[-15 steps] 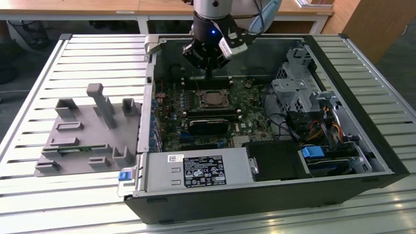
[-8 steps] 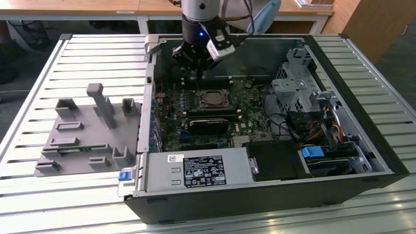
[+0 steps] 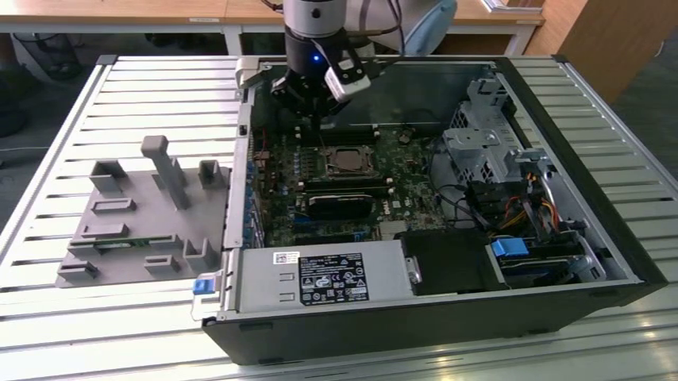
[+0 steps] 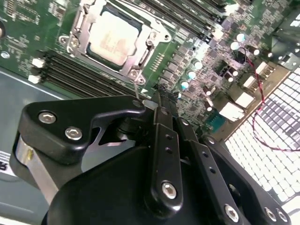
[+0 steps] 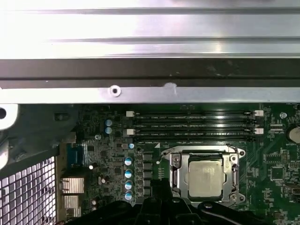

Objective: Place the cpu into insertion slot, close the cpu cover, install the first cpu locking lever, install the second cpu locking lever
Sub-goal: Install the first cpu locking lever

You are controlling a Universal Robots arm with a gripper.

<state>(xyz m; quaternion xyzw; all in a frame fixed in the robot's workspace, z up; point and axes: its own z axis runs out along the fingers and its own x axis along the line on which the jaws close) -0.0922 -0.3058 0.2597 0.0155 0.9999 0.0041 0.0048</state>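
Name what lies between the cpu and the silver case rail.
In the first wrist view, long black memory slots run between the cpu and the silver case rail.

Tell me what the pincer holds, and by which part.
It cannot be told: the pincer sits at the end of the thin lever beside the chip.

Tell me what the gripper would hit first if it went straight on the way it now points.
Probably the thin wire lever at the corner of the cpu cover, beside the memory slots. The gripper tip points right at it, though depth is unclear.
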